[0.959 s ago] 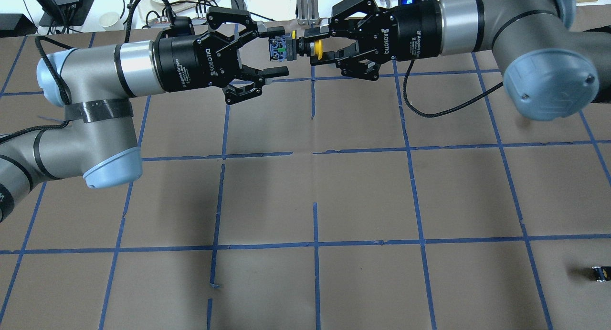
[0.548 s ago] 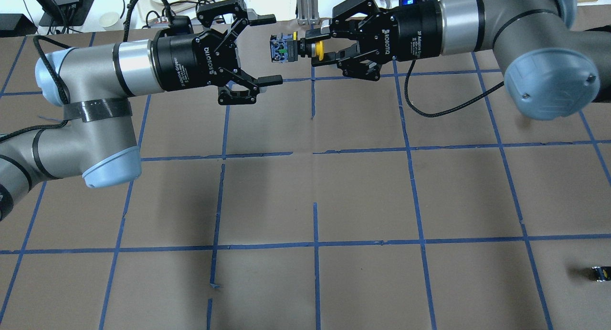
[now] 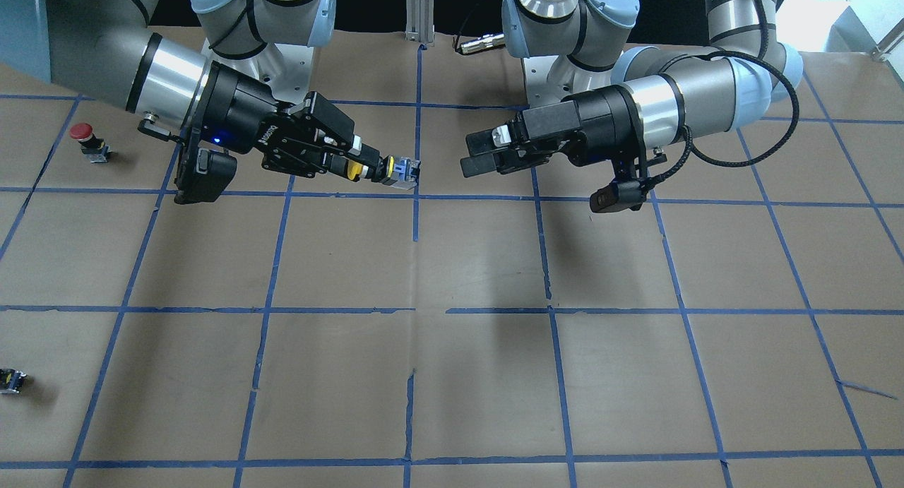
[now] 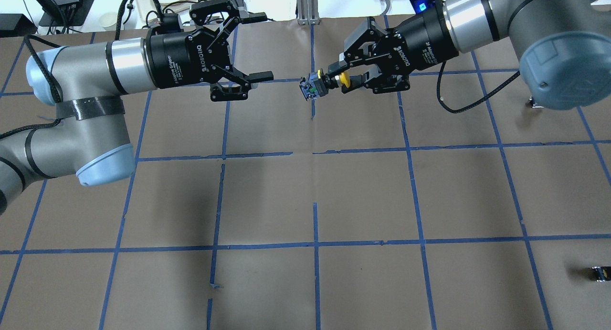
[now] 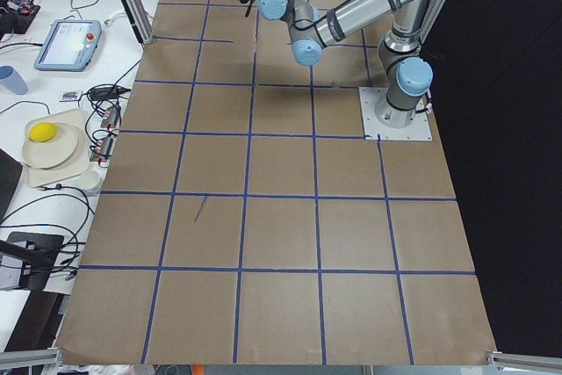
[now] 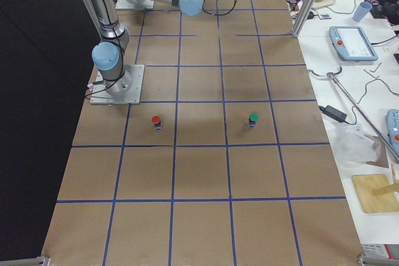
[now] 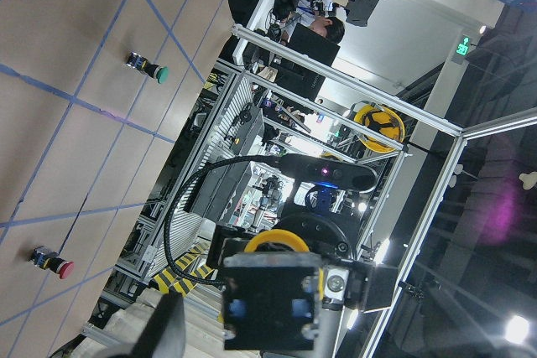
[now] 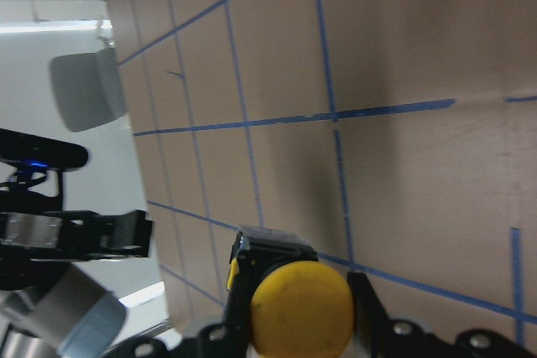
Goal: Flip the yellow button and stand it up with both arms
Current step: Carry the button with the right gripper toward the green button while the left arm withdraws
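Left gripper was wide open and held nothing; its two fingers were spread far apart and pointed toward the table's centre line. It hung above the table. A clear gap separated its fingertips from the yellow button. The front-facing view confirmed that gap between the left gripper and the yellow button.

The yellow button was off the table, in the air over the far row of grid squares, close to the centre tape line. It was held on its side, with the black-and-grey body toward the left gripper and the yellow cap toward the right gripper. In the left wrist view the bottom face of the body was turned to the camera, and the cap's rim showed behind it.

Right gripper was closed on the yellow button, gripping it at the neck just beside the cap. In the right wrist view the cap sat between the two fingers, and the body pointed away from the camera.

A small part lay on the table near the right edge of the overhead view. A red button and a green button stood cap-up on the table in the same row of squares, with one square between them, well apart from both grippers.
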### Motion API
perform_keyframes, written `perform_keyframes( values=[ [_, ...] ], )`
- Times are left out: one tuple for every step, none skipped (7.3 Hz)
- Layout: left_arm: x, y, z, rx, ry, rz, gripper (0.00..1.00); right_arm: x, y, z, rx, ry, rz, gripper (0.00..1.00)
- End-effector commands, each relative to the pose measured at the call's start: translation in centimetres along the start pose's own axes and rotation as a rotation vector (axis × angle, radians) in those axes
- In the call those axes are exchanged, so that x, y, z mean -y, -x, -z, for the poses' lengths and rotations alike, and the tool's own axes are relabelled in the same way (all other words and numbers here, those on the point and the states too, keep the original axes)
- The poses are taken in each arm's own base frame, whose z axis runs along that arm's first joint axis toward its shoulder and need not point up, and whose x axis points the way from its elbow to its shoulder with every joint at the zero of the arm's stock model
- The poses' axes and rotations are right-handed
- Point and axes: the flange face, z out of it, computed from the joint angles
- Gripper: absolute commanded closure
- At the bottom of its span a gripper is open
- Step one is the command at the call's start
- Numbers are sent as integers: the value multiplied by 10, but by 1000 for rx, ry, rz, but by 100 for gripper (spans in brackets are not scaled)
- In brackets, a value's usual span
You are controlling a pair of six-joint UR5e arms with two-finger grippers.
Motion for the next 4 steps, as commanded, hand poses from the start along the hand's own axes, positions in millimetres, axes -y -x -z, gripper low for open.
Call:
perform_keyframes(
  values=[
    [29, 8, 24, -8, -63, -56, 0, -3, -24, 14, -340, -41, 42, 72],
    [44, 7, 47, 16, -159, -195, 0, 2, -41, 22, -531, -86, 68, 73],
    [61, 11, 68, 68, -271, -243, 0, 4, -57, 32, -707, -93, 64, 76],
    [59, 7, 70, 78, -288, -258, 0, 6, -71, 46, -869, -81, 97, 80]
  ],
)
